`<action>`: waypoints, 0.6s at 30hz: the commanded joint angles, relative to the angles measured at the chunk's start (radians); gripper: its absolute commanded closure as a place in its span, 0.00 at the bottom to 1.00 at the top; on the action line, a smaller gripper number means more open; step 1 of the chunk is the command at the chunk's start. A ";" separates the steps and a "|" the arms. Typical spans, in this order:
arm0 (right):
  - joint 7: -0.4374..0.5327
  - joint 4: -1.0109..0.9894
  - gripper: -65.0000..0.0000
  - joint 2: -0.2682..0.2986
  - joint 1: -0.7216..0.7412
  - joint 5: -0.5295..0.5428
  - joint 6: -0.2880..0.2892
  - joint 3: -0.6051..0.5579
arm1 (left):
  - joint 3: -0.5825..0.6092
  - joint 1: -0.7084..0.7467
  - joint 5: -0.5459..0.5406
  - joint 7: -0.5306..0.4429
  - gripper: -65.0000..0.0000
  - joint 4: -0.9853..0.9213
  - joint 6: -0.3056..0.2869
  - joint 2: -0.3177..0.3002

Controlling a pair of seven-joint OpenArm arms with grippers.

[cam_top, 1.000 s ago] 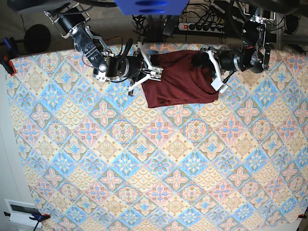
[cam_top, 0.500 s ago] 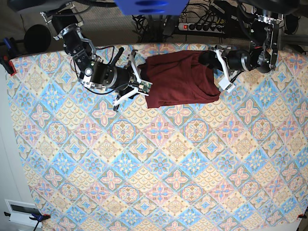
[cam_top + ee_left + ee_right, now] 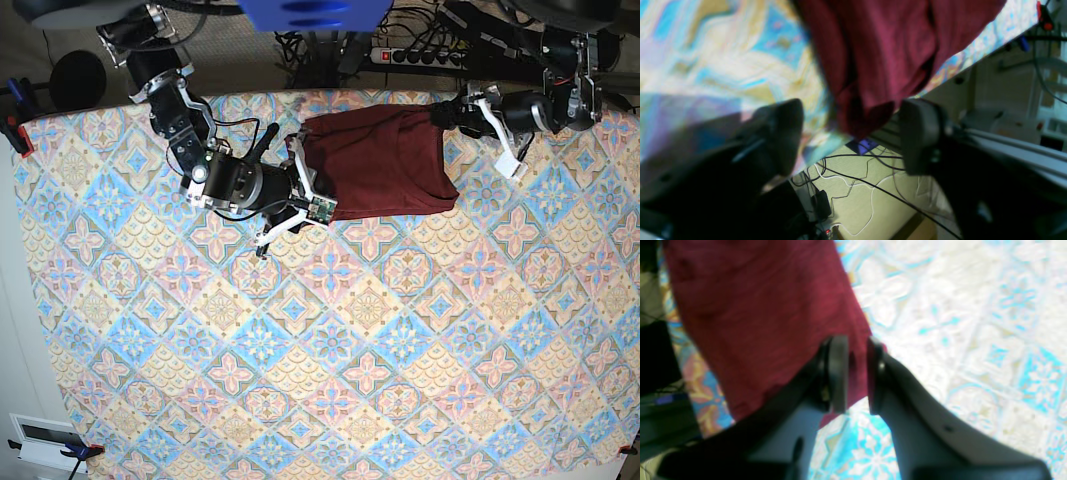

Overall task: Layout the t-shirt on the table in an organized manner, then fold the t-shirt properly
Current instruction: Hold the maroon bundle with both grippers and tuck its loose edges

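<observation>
The maroon t-shirt (image 3: 378,165) lies bunched in a rough rectangle at the far edge of the table (image 3: 330,350). My right gripper (image 3: 314,198) is at the shirt's near left corner. In the right wrist view that gripper (image 3: 857,373) is slightly open over the t-shirt (image 3: 766,313), nothing pinched between the pads (image 3: 838,373). My left gripper (image 3: 494,130) hovers just right of the shirt, jaws wide open and empty. In the left wrist view the gripper (image 3: 851,133) frames the t-shirt (image 3: 880,60), which droops over the table edge, touching neither of the fingers (image 3: 920,133).
A power strip (image 3: 420,55) and cables lie beyond the far table edge, with more cables on the floor (image 3: 860,186). A blue object (image 3: 315,12) hangs at top centre. A red clamp (image 3: 15,132) grips the left table edge. A white box (image 3: 45,440) sits lower left.
My left gripper has opened, let go of the shirt's right side and drawn back to the right. My right gripper, still above the left edge, has shifted toward the near side.
</observation>
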 commanded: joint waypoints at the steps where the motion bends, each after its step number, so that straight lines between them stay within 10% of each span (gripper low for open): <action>1: 0.013 0.016 0.86 0.001 0.005 0.011 0.002 0.003 | -0.021 -0.001 -0.030 -0.014 0.28 0.011 -0.010 -0.014; 10: 0.042 -0.045 0.86 0.000 0.005 0.011 0.002 0.003 | -0.136 0.105 -0.119 0.041 0.30 0.094 -0.011 0.063; 18: 0.043 -0.111 0.86 -0.045 0.065 0.011 0.002 -0.006 | 0.034 0.140 -0.045 0.043 0.59 0.269 -0.011 0.077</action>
